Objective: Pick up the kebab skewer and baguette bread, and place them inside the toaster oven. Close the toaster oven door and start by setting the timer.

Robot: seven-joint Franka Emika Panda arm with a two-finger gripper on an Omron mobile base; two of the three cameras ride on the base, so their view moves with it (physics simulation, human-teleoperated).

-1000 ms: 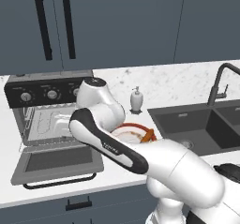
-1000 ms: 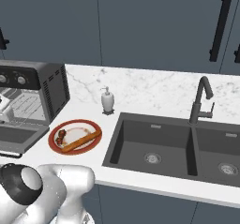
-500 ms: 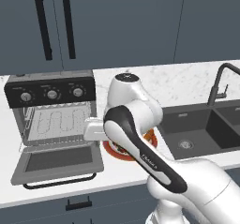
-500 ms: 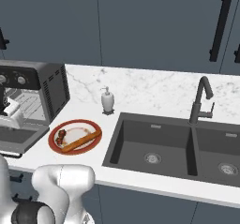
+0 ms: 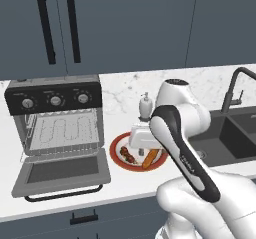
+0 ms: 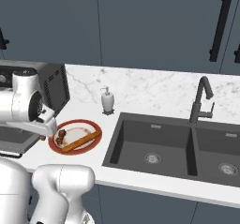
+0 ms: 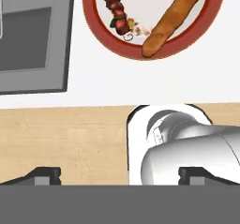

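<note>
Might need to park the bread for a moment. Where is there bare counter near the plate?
Bare marble lies between the plate and the sink, and behind it around the soap dispenser. It is crowded on the oven side, where the open toaster oven door lies close beside the plate.

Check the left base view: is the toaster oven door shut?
No, the toaster oven door lies dropped open flat on the counter, leaving the wire rack exposed.

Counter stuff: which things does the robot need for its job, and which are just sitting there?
Needed: kebab skewer, baguette bread, toaster oven, toaster oven door, open gripper.

Just there: red-rimmed plate, soap dispenser, sink, faucet.
</note>
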